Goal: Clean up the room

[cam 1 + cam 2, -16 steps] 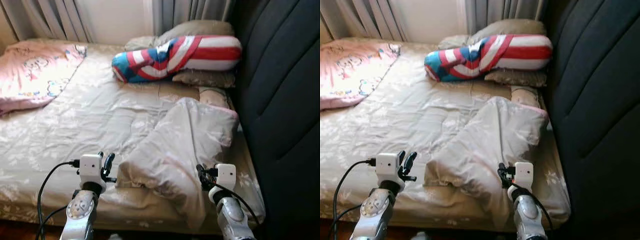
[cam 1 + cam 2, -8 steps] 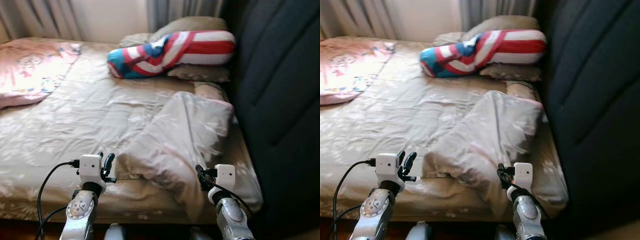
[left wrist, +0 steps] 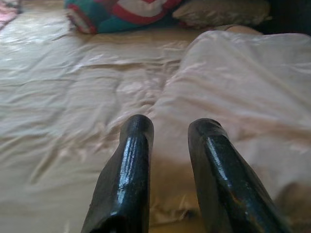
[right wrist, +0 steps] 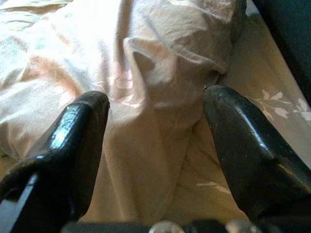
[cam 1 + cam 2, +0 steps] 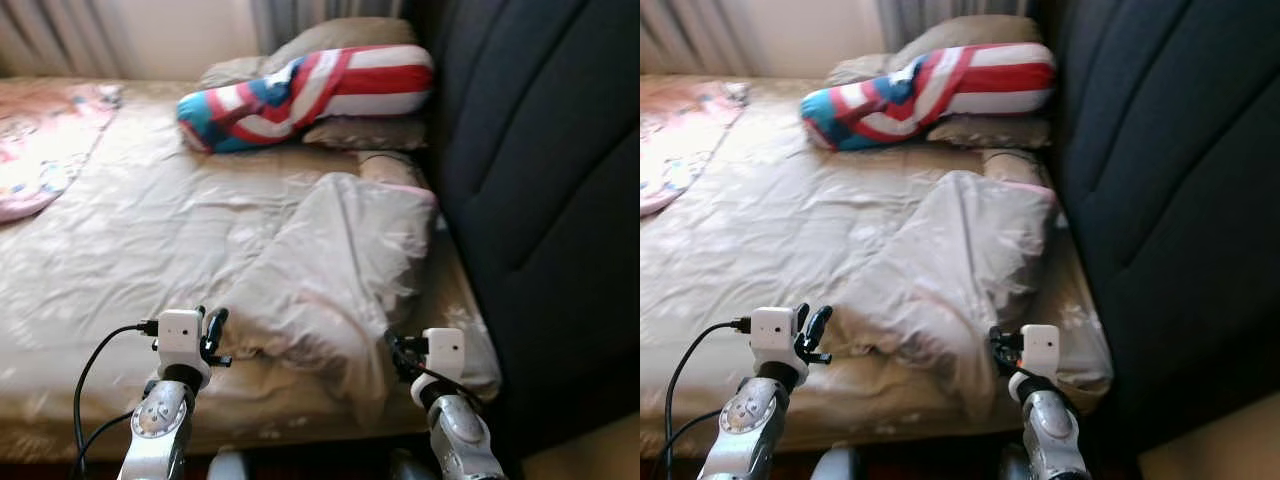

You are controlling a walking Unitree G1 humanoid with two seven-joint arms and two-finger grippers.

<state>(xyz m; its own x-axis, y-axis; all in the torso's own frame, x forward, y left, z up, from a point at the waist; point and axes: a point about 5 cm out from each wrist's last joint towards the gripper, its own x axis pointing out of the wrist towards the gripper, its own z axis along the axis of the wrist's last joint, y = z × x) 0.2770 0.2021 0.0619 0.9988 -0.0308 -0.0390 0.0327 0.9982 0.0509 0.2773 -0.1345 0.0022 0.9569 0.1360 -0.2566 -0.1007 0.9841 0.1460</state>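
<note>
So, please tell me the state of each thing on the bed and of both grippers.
Beige blanket: crumpled, folded back.
Striped pillow: lying at the bed's head.
Pink blanket: spread out.
Bed sheet: wrinkled.
Left gripper: open, holding nothing.
Right gripper: open wide, before the beige blanket.

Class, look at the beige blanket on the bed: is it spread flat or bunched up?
Bunched up. The beige blanket lies in a rumpled heap with folds on the bed's right side, its corner hanging over the near edge.
</note>
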